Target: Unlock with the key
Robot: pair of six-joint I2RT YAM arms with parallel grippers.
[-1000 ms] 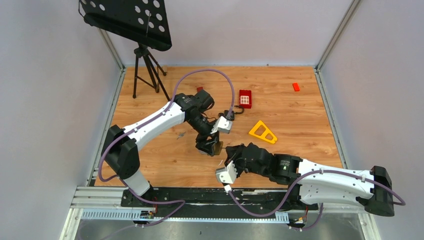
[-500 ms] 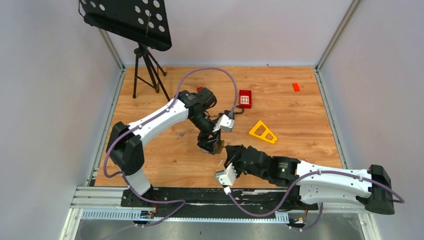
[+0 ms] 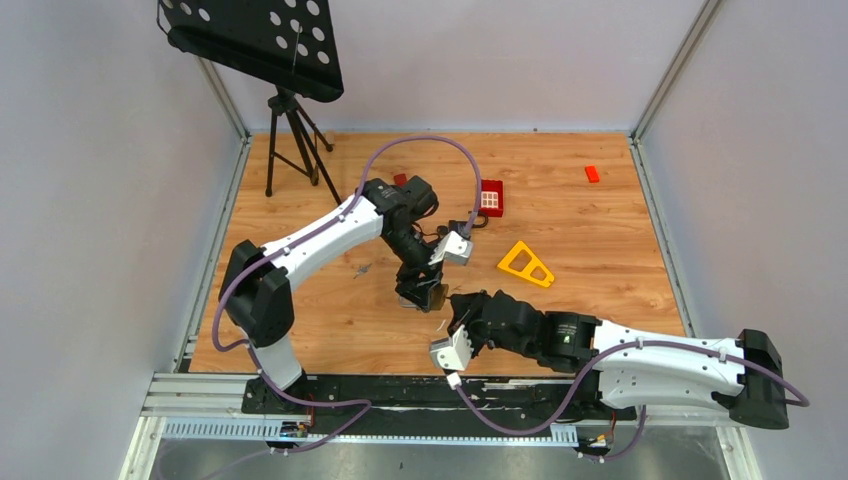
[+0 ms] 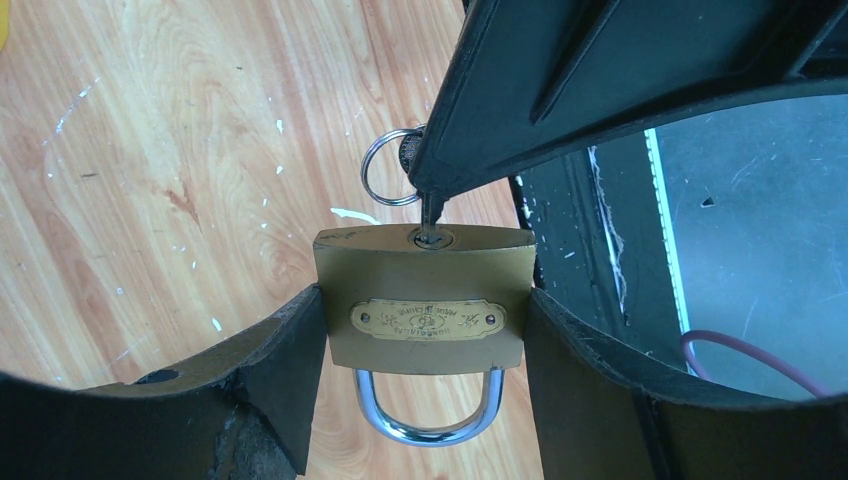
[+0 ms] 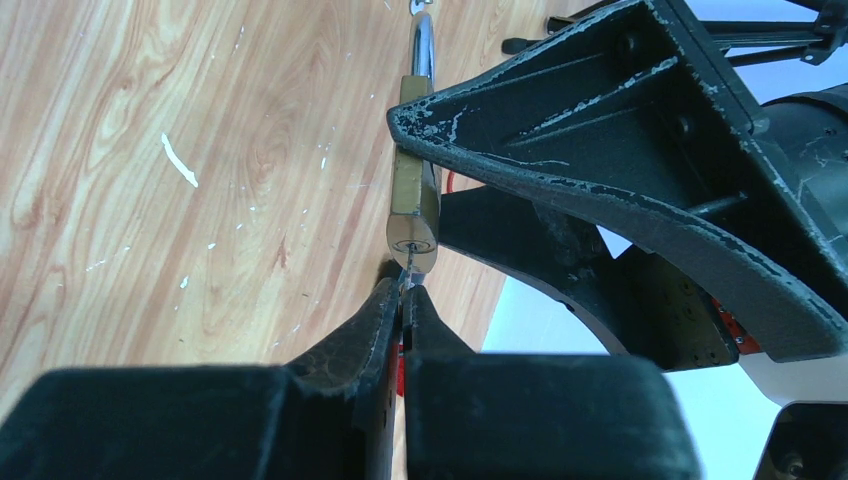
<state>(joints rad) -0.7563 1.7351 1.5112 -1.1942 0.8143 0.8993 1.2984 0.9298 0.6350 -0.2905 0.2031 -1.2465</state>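
Seen from above, the left gripper (image 3: 419,291) hangs over the middle of the wooden table (image 3: 600,250) with the padlock (image 3: 436,294) pinched in it. The right gripper (image 3: 453,304) comes at it from the near side, so the two claws meet almost tip to tip. In the left wrist view, its fingers (image 4: 285,370) press flat against both narrow sides of the brass body, closed only as far as the lock's width. This grip leaves the shackle (image 4: 428,420) free at one end and turns the keyhole end outward toward the other arm, which looks like the reason for it. The key (image 4: 431,208) stands with its blade in the keyhole, and its ring (image 4: 382,170) dangles beside it. Both shackle legs sit in the body, so the lock reads as not yet opened. In the right wrist view, the right claw is shut tight on the head of the key, with no gap between its fingertips. The blade runs straight into the round cylinder on the lock's end face. Claw, key and cylinder lie on one line, likely so that a roll of the wrist turns the key while the left arm braces the body against twisting.
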